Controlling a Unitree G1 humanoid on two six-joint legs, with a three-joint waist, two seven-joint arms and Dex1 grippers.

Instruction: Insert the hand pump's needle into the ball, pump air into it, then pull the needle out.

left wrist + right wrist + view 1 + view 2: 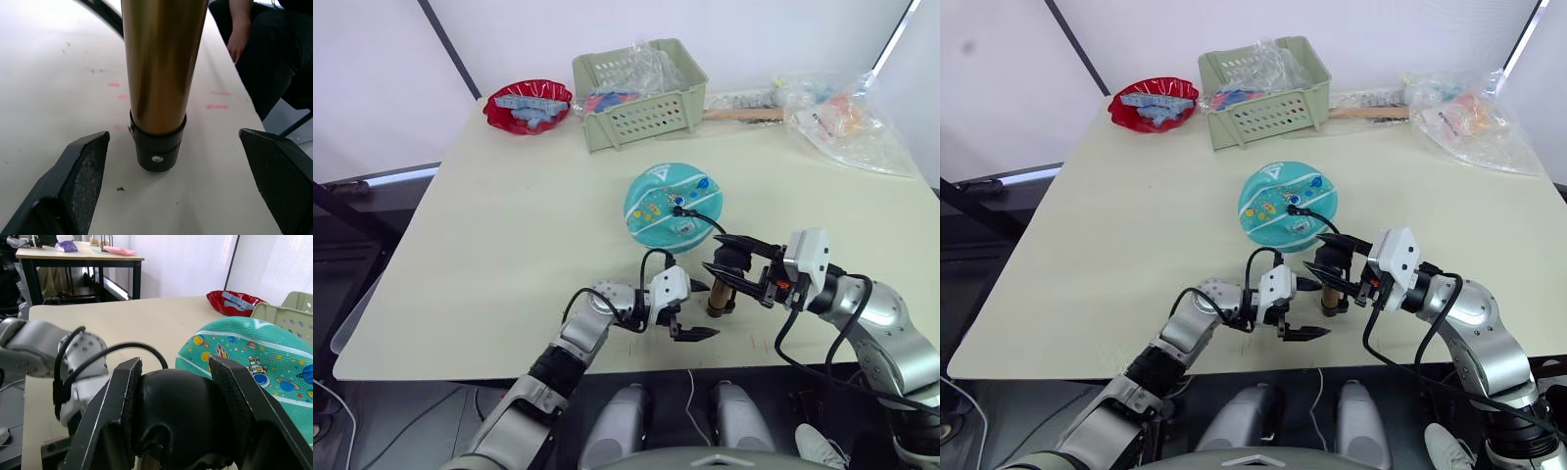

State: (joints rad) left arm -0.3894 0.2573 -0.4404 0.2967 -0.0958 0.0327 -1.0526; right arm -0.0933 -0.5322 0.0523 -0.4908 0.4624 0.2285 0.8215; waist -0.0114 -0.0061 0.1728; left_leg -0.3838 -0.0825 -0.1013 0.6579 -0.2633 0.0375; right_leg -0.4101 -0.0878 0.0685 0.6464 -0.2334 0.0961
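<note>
a pale cream table [509,255] carries everything. the hand pump [721,294] stands upright on its black foot near the front edge, with the ball [672,206] behind it at mid-table. along the far edge sit 1 red bowl [528,106], 1 green basket [639,93] and crumpled clear plastic bags [847,117].

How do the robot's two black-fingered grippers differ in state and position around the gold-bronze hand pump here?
The right gripper is shut on the black T-handle atop the hand pump; the left gripper is open, fingers apart beside the black foot, touching nothing. The right sits high at the pump's top; the left sits low near the cream table. Both face the upright pump, whose black hose runs to the teal ball.
</note>
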